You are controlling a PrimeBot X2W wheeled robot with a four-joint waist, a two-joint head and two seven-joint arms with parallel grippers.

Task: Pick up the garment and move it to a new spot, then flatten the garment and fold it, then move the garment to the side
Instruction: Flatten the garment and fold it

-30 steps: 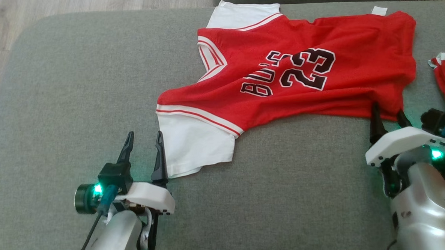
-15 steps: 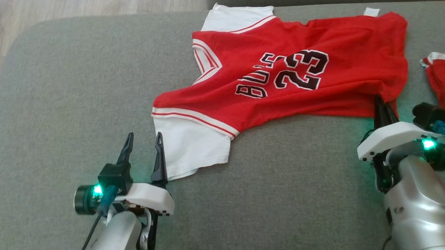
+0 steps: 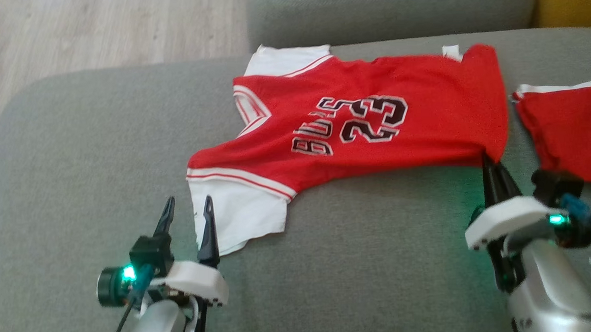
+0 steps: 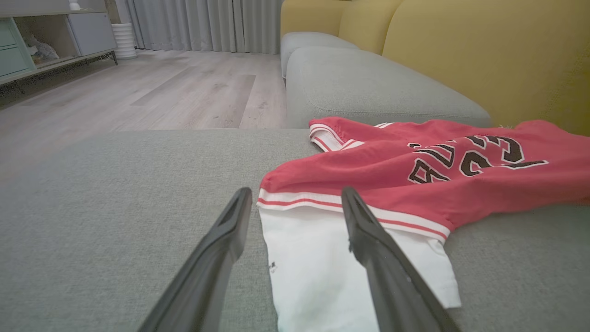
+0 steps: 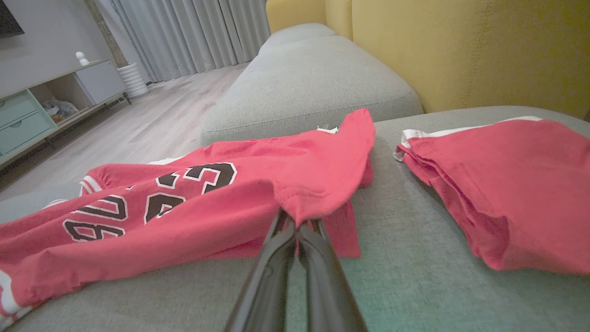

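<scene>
The garment [image 3: 374, 132] is a red jersey with white sleeves and a black "23", spread on the grey sofa cushion [image 3: 90, 155]. My right gripper [image 3: 490, 162] is shut on the near right corner of its red hem. In the right wrist view that gripper [image 5: 297, 223] pinches the hem, and the cloth [image 5: 207, 198] rises slightly there. My left gripper [image 3: 189, 205] stands open at the near white sleeve [image 3: 237, 213]. In the left wrist view that gripper [image 4: 295, 196] straddles the sleeve's [image 4: 313, 258] left edge, with one finger over the white cloth.
A second red garment [image 3: 568, 129] lies folded on the cushion just right of my right gripper. Another grey cushion [image 3: 388, 7] and a yellow backrest [image 5: 461, 50] stand beyond. Wooden floor [image 3: 95, 30] lies past the cushion's far left edge.
My right gripper has closed on the hem corner. The head camera has shifted, so the whole picture sits lower and further left. The left gripper stays open by the sleeve.
</scene>
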